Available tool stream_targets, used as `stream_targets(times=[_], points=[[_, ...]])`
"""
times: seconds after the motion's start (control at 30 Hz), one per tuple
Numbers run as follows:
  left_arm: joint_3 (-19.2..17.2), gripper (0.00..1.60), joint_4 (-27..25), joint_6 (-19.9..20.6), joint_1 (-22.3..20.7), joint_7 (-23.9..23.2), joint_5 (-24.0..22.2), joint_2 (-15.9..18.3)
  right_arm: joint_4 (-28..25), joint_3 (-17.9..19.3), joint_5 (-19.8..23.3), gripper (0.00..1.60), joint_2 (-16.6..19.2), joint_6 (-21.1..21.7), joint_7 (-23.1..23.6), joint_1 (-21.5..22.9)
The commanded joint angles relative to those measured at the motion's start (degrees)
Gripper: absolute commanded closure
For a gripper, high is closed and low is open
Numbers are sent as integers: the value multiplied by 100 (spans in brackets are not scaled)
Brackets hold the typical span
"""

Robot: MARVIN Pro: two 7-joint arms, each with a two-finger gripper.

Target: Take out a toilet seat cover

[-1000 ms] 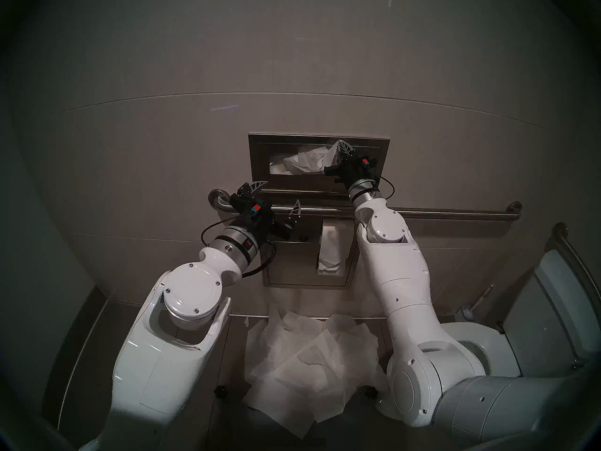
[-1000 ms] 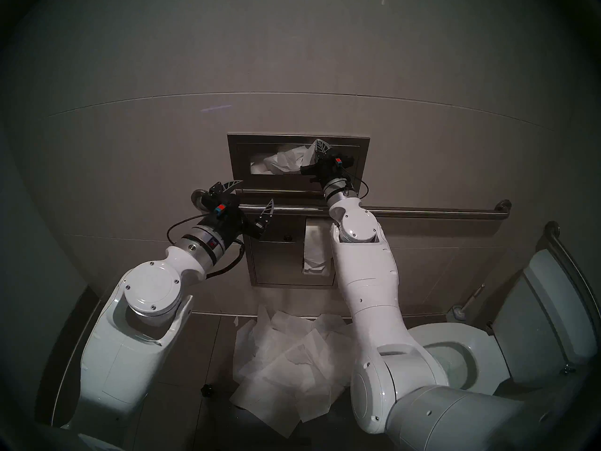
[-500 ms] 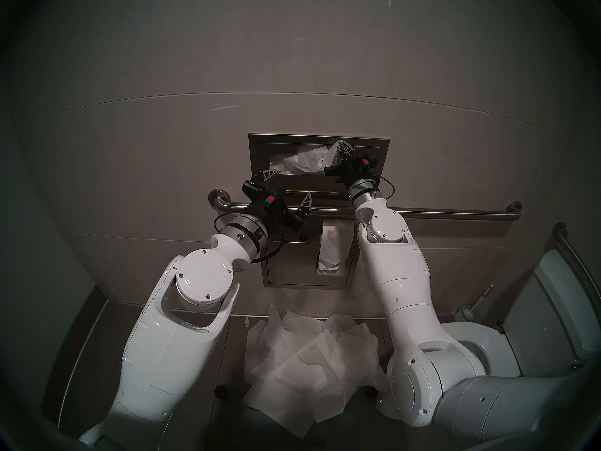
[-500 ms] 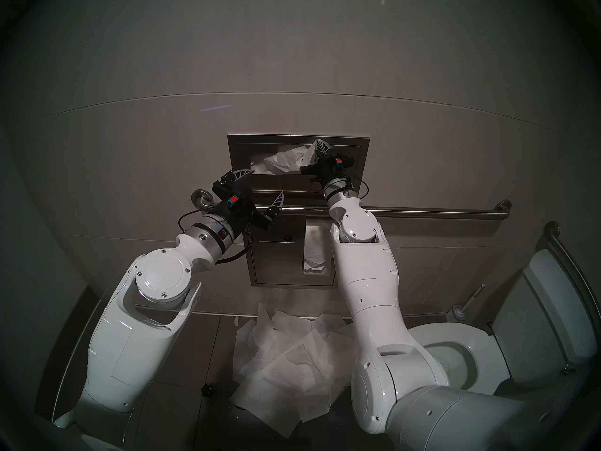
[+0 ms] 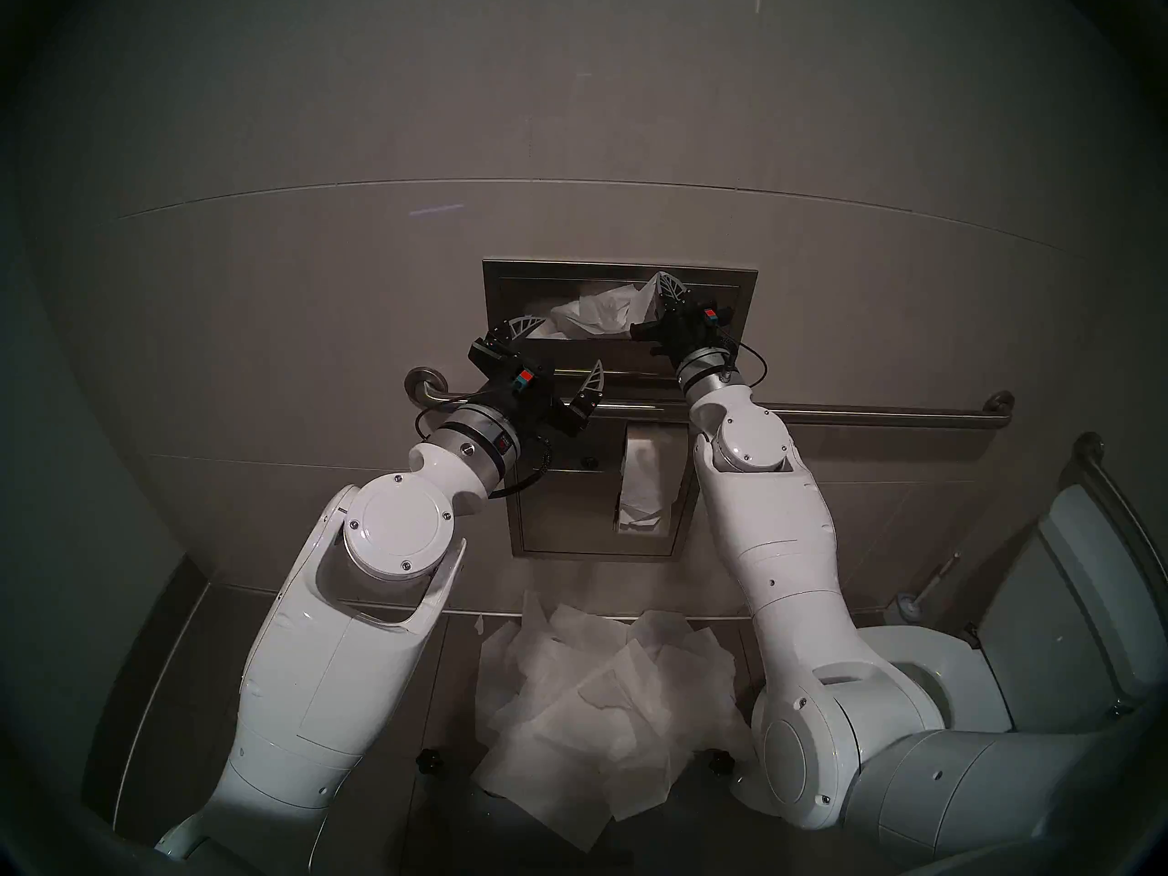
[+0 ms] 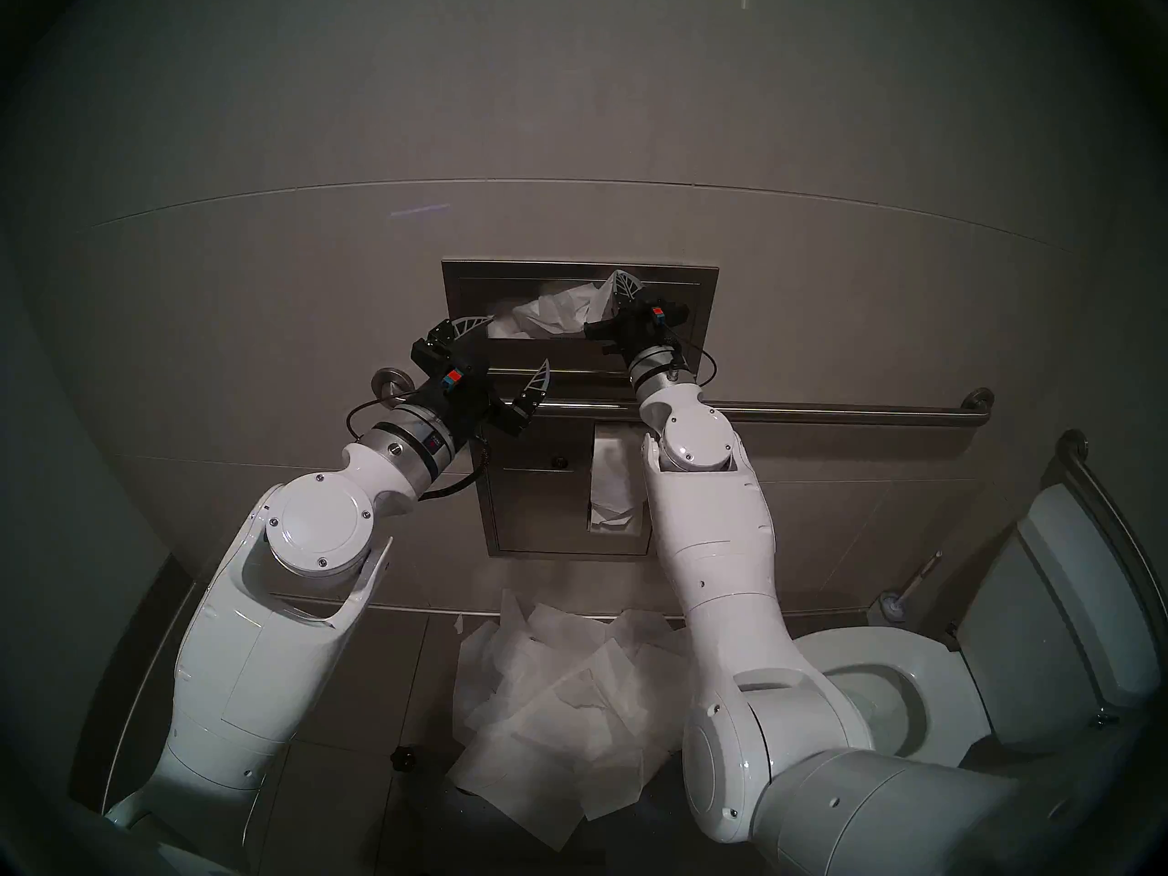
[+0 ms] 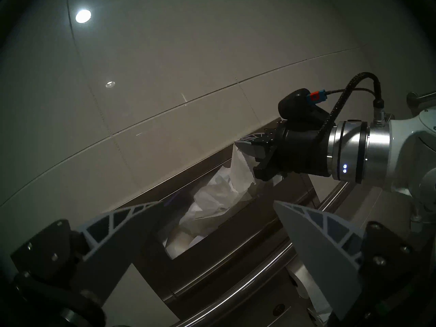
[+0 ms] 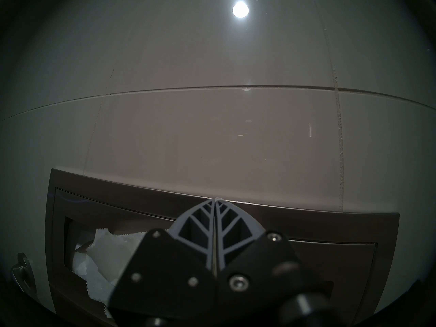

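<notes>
Right gripper (image 5: pixel 660 285) jaws together, pinching thin crinkled white seat cover (image 5: pixel 600 312) bunched in slot of brushed-steel wall dispenser (image 5: pixel 499 287). Left gripper (image 5: pixel 569 350) jaws wide apart, empty, near slot's left end, above round steel grab bar (image 5: pixel 885 411). Rumpled paper sheets (image 5: pixel 600 717) heaped on floor.

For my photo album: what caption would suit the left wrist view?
Right gripper pinches a toilet seat cover at the wall dispenser while the open left gripper approaches.
</notes>
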Motion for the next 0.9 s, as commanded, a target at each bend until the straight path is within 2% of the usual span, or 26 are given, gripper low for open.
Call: stream_targets(times=[0.0, 0.3, 0.53, 0.63, 0.7, 0.73, 0.87], points=[[-29, 0, -148, -120, -198, 17, -30, -52, -233, 7, -11, 160, 14, -19, -16, 194], [-71, 0, -86, -140, -221, -29, -145, -89, -236, 1, -9, 160, 18, -17, -22, 193], [-282, 0, 337, -499, -721, -260, -471, -85, -215, -3, -3, 160, 21, -31, -26, 199], [-451, 0, 534, -563, -752, -314, -381, -232, -208, -5, 0, 160, 22, -34, -28, 200], [-420, 0, 757, -649, -979, -372, -340, -187, -204, -6, 1, 160, 22, -36, -29, 201], [-457, 0, 764, -707, -922, -395, -282, -238, -202, -7, 2, 160, 23, -37, -29, 201], [-348, 0, 1026, -907, -1164, -514, -108, -177, -195, -9, 4, 160, 24, -40, -31, 203]])
